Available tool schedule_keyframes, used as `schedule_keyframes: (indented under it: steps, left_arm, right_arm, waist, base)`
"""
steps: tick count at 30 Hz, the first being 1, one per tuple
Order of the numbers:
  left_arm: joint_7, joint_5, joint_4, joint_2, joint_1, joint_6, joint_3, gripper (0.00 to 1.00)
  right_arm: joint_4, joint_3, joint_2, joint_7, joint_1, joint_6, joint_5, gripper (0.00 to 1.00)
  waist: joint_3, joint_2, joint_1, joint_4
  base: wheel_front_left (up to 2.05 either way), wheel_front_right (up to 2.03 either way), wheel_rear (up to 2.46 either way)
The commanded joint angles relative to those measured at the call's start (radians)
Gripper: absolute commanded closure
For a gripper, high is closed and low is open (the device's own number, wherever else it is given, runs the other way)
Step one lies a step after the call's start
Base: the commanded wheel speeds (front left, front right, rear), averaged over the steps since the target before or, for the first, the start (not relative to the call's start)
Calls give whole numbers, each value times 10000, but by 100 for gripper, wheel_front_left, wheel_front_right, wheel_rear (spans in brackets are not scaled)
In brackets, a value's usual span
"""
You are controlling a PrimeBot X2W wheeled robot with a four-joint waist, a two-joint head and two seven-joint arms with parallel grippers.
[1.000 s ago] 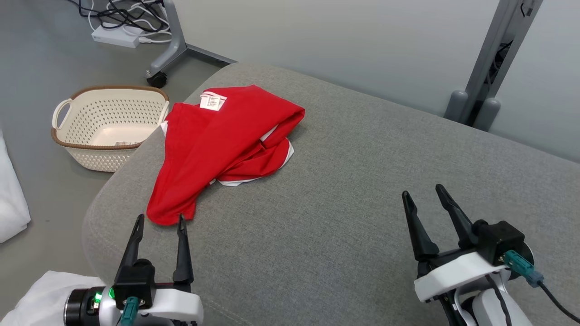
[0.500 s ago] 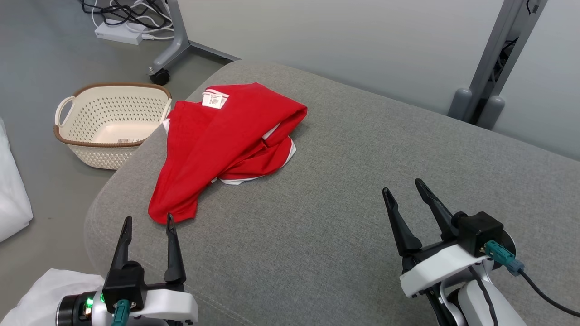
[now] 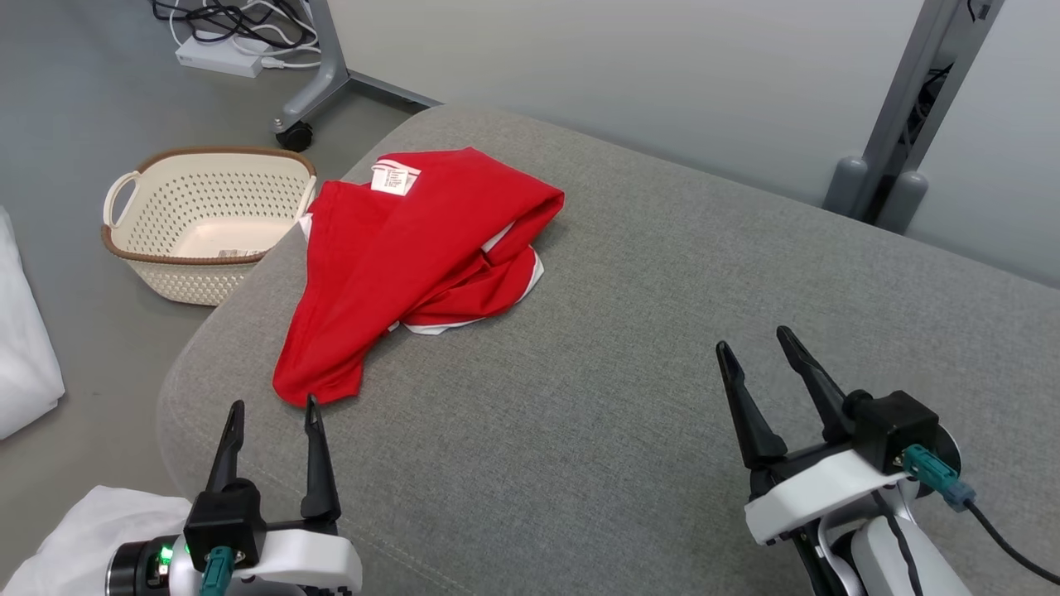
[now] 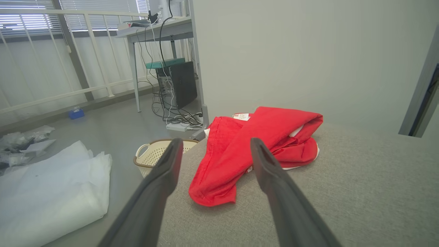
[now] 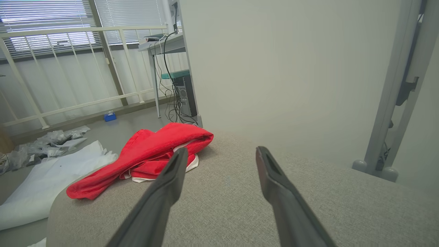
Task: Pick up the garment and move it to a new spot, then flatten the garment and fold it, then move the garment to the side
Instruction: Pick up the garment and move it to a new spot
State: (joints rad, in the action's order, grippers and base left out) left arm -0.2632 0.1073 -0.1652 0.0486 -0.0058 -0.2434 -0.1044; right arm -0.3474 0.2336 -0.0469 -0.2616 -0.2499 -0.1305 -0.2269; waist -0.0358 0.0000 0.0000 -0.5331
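A red garment (image 3: pixel 414 257) with white trim and a white label lies crumpled on the left part of the grey cushioned surface (image 3: pixel 629 348). Its near corner ends just beyond my left gripper (image 3: pixel 275 407), which is open and holds nothing. The left wrist view shows the garment (image 4: pixel 247 147) lying ahead between and past the fingers. My right gripper (image 3: pixel 754 348) stands open over bare cushion at the lower right, well apart from the garment (image 5: pixel 144 159), which lies to the left in the right wrist view.
A cream perforated basket (image 3: pixel 207 223) with a brown rim stands on the floor left of the cushion. White sheeting (image 4: pixel 51 192) lies on the floor at the left. A wheeled stand (image 3: pixel 315 91) with cables and a grey post (image 3: pixel 894 141) are behind.
The head camera has shifted a little. My left gripper drew back slightly from the garment's corner. The right gripper shifted a little left and up the picture. The garment lies as before.
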Motion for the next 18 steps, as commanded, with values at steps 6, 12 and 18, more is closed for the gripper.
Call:
schedule_keyframes:
  steps: [6,12,18]
  left_arm:
    - [-15,400,-305,31,-662,351,-16,0]
    - [-16,565,-939,38,-2196,1044,212,0]
    - [-16,975,-2145,56,-3842,2250,904,0]
  right_arm:
    - [414,-730,-176,-59,156,-5,715,0]
    - [1056,-1260,-479,-59,-32,-5,1214,0]
    - [1403,-1258,-587,-59,-398,-3,1288,0]
  waist:
    - [-1000,0,0,-156]
    - [-1897,0,0,-224]
    - [-2618,0,0,198]
  base:
    - [0,0,0]
    - [0,0,0]
    - [0,0,0]
